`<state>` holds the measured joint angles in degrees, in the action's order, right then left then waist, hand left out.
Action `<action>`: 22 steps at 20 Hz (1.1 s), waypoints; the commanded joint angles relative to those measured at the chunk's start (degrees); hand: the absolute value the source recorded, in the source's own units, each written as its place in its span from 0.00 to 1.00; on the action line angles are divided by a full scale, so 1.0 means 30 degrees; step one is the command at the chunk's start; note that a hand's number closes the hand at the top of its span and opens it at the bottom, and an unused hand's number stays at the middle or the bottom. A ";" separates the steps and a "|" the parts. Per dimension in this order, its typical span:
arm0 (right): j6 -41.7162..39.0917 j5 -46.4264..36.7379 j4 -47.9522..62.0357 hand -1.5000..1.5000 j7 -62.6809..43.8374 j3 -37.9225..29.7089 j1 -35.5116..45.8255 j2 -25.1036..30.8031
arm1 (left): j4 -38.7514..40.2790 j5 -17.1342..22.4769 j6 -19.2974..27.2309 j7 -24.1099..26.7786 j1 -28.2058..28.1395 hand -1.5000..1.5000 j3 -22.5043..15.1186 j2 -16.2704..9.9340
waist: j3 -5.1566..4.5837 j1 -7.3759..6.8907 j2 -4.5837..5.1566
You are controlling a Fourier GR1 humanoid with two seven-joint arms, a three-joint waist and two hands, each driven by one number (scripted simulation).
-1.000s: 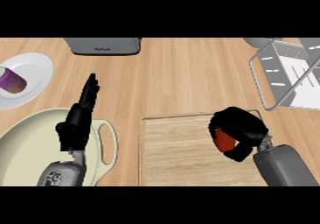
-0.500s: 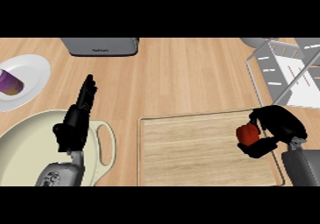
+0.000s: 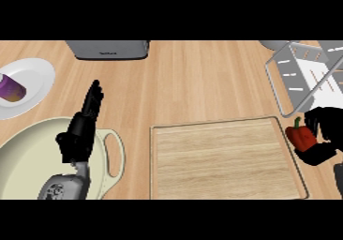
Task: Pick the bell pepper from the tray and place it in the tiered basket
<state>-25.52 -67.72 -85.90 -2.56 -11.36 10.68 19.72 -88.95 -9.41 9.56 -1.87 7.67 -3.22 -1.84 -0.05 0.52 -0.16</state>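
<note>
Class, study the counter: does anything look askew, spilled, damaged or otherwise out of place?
Nothing stands out. The red bell pepper is held in the right hand past the wooden tray's right edge, below the wire basket. Nothing looks spilled or broken.

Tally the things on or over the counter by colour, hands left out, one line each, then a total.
Red: 1, pepper
Purple: 1, cup
White: 1, plate
Cream: 1, pot
Wood: 1, tray
Grey: 3, basket, toaster and a rounded thing behind the basket
Total: 8
</note>
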 commanded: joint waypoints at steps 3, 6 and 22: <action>-0.2774 0.2210 -0.4933 1.00 -0.1410 -0.3064 -0.0008 0.1172 | -0.0685 0.0209 -0.0450 -0.0589 -0.0448 0.50 -0.0030 -0.0270 | -0.0005 0.0174 -0.0105; -0.4331 0.3190 -0.5233 1.00 -0.2368 -0.4953 0.2493 0.2527 | 0.0006 0.0075 -0.0005 -0.0355 0.0296 0.50 0.0291 -0.0098 | -0.0009 0.0122 -0.0051; -0.8453 0.9231 -0.1384 1.00 -0.6160 -1.1349 0.9387 0.4430 | -0.1037 -0.0299 -0.0173 -0.0972 0.0185 0.50 -0.0286 -0.0001 | 0.0014 -0.0253 -0.0014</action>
<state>-50.53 -43.91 -91.98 -17.89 -41.53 35.60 35.44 -89.66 -9.71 8.88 -2.91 8.35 -3.52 -1.70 -0.05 -0.19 -0.10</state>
